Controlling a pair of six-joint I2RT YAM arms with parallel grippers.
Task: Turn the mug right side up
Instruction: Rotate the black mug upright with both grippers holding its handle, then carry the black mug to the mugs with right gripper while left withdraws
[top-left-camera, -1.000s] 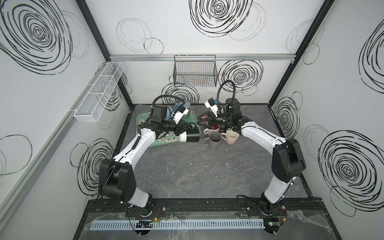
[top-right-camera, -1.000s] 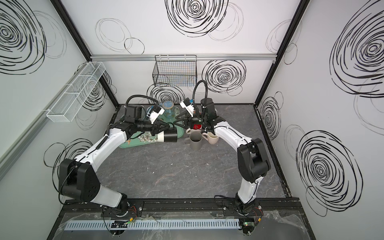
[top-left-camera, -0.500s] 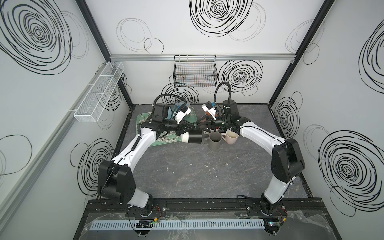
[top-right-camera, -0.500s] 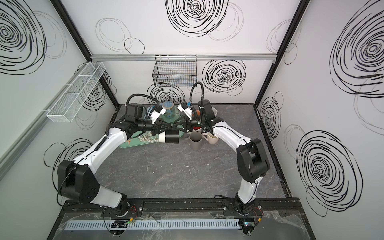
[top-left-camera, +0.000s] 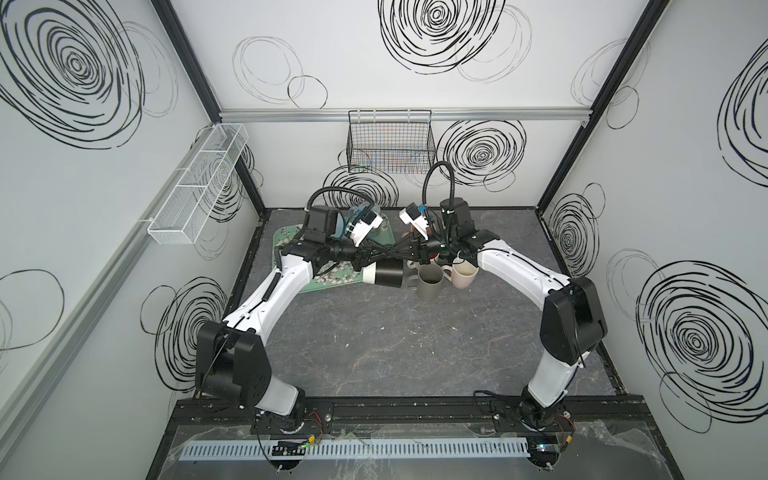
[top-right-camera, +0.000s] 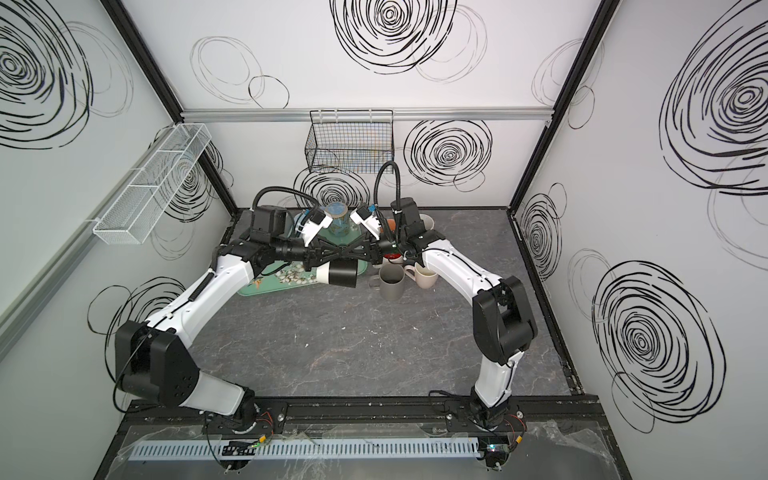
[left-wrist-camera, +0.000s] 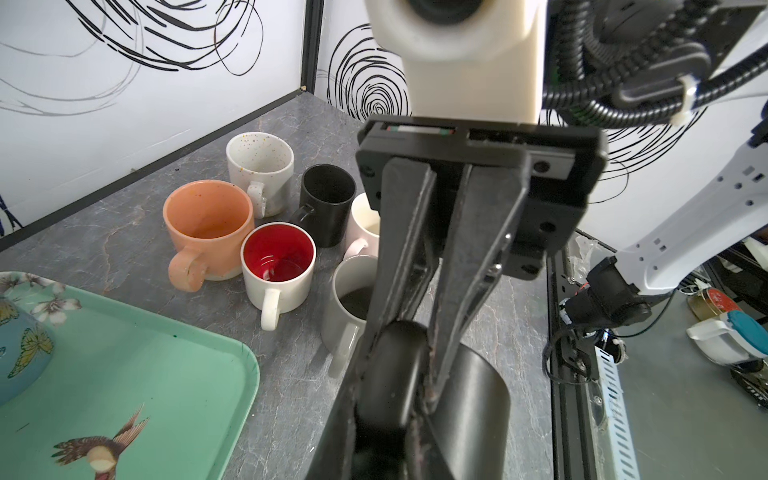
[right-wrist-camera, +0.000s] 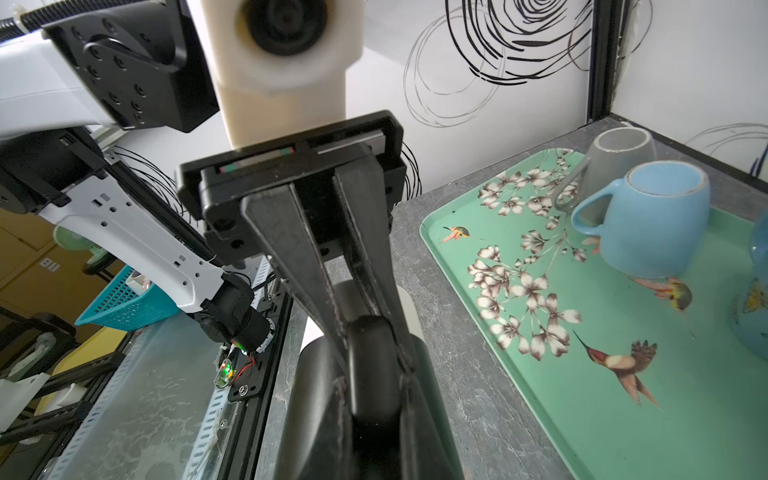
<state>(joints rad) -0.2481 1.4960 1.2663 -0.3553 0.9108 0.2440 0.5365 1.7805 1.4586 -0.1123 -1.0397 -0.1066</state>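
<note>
We see the grey table (top-left-camera: 374, 353) carrying a green tray (left-wrist-camera: 166, 374) and a cluster of upright mugs (top-left-camera: 429, 286). Between them the black mug (top-left-camera: 384, 273) lies on its side in the air, mouth toward the cluster. Over it the left gripper (top-left-camera: 385, 253) and right gripper (top-right-camera: 343, 249) meet, each with jaws clamped on its handle (left-wrist-camera: 395, 365).

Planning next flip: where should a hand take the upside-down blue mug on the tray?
Probably by the handle of the blue mug: it juts sideways over bare tray, so come from that side. The body is rounded and wide.
</note>
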